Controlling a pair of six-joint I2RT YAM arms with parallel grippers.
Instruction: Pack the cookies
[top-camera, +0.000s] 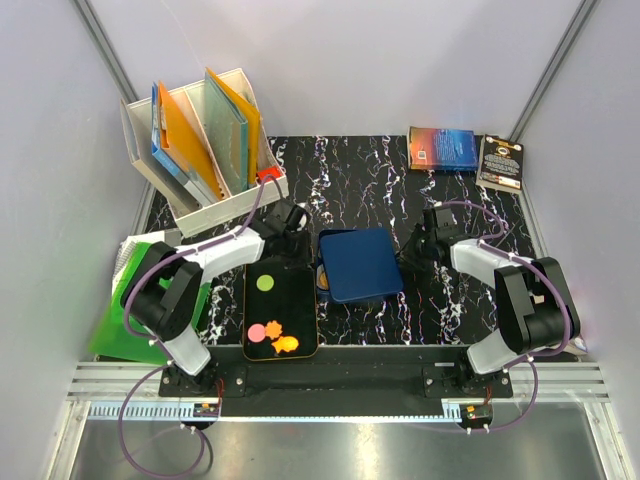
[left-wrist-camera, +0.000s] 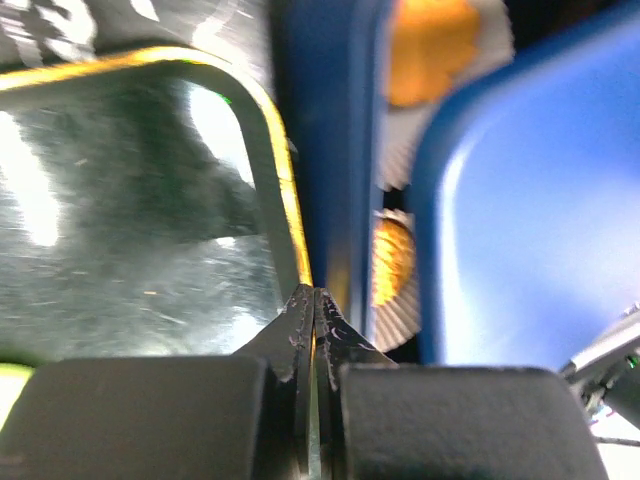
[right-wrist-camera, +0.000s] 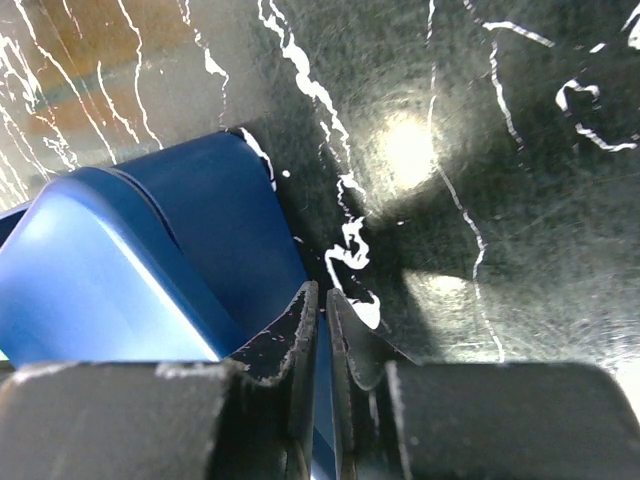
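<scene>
- Black marble worktop (top-camera: 440, 315) seen from above, two arms reaching in from the near edge.
- Black tray (top-camera: 292, 300) left of centre, holding four loose cookies: a green one (top-camera: 265, 283) near its far end, a pink one (top-camera: 257, 332) and two orange ones (top-camera: 285, 344) bunched at its near end.
- Blue box (left-wrist-camera: 330, 130) just right of the tray, its blue lid (top-camera: 362, 262) shifted to the right and leaving the left side uncovered.
- Inside that gap, in the left wrist view, two more orange cookies (left-wrist-camera: 430, 50) sitting in pleated white paper cups (left-wrist-camera: 395, 165).
- Left end effector (left-wrist-camera: 315, 298) fully closed, tips pressed together, right at the tray's yellow-lit rim beside the box wall.
- Right end effector (right-wrist-camera: 322, 300) narrow, at the right edge of the lid, blue showing between its fingers.
- White file rack (top-camera: 225, 205) with orange and blue folders at the far left; two books (top-camera: 443, 148) at the far right.
</scene>
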